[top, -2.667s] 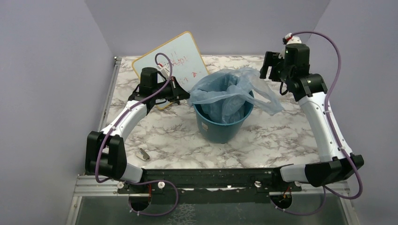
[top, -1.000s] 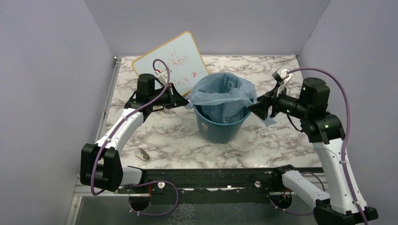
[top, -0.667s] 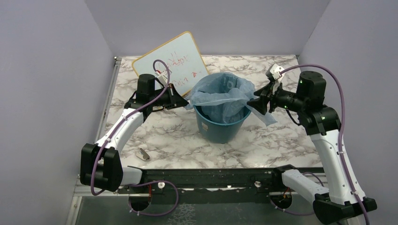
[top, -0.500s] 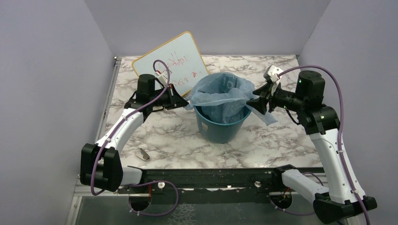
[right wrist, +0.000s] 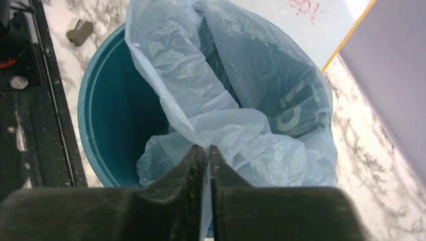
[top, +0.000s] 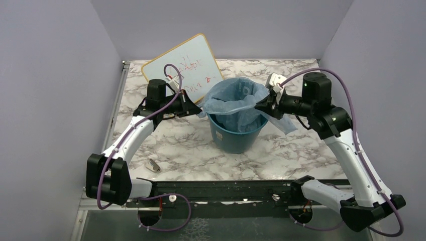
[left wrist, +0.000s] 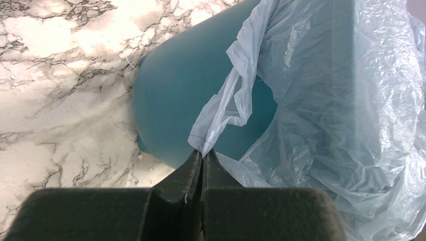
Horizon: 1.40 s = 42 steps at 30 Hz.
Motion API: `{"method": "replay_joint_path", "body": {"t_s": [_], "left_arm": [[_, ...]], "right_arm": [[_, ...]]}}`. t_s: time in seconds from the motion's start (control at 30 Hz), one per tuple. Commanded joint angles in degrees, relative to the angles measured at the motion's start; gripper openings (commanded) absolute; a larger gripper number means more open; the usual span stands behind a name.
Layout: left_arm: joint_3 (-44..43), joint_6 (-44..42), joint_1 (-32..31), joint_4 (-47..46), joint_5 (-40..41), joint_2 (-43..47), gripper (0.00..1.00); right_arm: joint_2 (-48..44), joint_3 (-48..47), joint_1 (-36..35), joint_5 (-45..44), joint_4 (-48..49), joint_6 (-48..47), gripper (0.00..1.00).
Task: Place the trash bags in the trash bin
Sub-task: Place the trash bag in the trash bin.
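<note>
Pale-blue trash bag [top: 236, 103] partly in trash bin [top: 233, 143], edges over rim. Your left gripper [left wrist: 202, 153], right gripper [right wrist: 206, 149] each pinch film. Pull hard: film tears, bin tips.

A high rear camera overlooks the table [top: 311, 145], while both wrist cameras closely face the trash bin [left wrist: 186, 95].

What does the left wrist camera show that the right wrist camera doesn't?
Only left wrist: the outer wall of the trash bin and the left gripper, jaws pinching a corner of the trash bag. Only right wrist: the bin's inside, the whiteboard, a small tan object and the right gripper, jaws closed on the film. Both: bin, bag, marble table.
</note>
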<state>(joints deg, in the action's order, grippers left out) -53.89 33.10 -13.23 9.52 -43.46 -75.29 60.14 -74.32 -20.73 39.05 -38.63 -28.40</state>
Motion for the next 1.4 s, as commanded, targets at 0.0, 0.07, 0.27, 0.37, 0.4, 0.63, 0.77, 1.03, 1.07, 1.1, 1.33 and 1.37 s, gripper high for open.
{"method": "replay_joint_path", "body": {"t_s": [0.0,0.07,0.27,0.37,0.4,0.63,0.77,1.03,1.07,1.1,1.33,1.37], "left_arm": [[-2.0,-0.6,0.2,-0.2,-0.8,0.2,0.0],[-2.1,0.1,0.2,-0.7,-1.1,0.3,0.0],[-1.6,0.6,0.2,0.2,0.0,1.3,0.0],[-1.1,1.2,0.2,-0.5,-0.1,0.7,0.0],[-1.1,1.4,0.2,-0.6,-0.4,0.4,0.0],[-1.0,1.2,0.2,-0.5,-1.2,1.0,0.0],[-0.5,0.4,0.2,1.0,-1.5,1.5,0.0],[1.8,-1.0,0.2,2.6,-1.1,4.8,0.0],[2.2,-1.0,0.2,2.5,-1.3,4.9,0.0],[2.4,-1.0,0.2,2.4,-1.8,4.9,0.0],[4.1,-3.3,0.2,2.9,-1.4,4.6,0.0],[4.8,-3.5,0.2,2.6,-1.0,4.2,0.0]], "right_arm": [[-1.3,-1.2,-2.0,-1.2,0.4,-2.9,0.06],[-3.3,0.4,-2.1,-0.2,-0.4,-4.0,0.0],[-8.4,3.6,-2.2,6.1,-12.0,-6.5,0.01],[-9.8,6.4,-2.1,9.5,-14.8,-7.0,0.0],[-10.1,6.6,-2.2,10.2,-15.3,-6.9,0.01],[-9.1,6.5,-2.2,17.4,-22.1,-9.6,0.01],[-9.0,8.5,-2.1,16.1,-23.6,-10.3,0.0],[-9.3,13.5,-2.2,12.5,-19.8,-8.7,0.0],[-9.3,14.0,-2.2,12.7,-18.8,-8.4,0.0],[-9.3,14.4,-2.1,12.7,-17.6,-7.7,0.0],[-9.2,16.7,-2.2,3.9,-12.1,-4.6,0.0],[-9.2,17.0,-2.1,3.6,-11.6,-4.4,0.01]]}}
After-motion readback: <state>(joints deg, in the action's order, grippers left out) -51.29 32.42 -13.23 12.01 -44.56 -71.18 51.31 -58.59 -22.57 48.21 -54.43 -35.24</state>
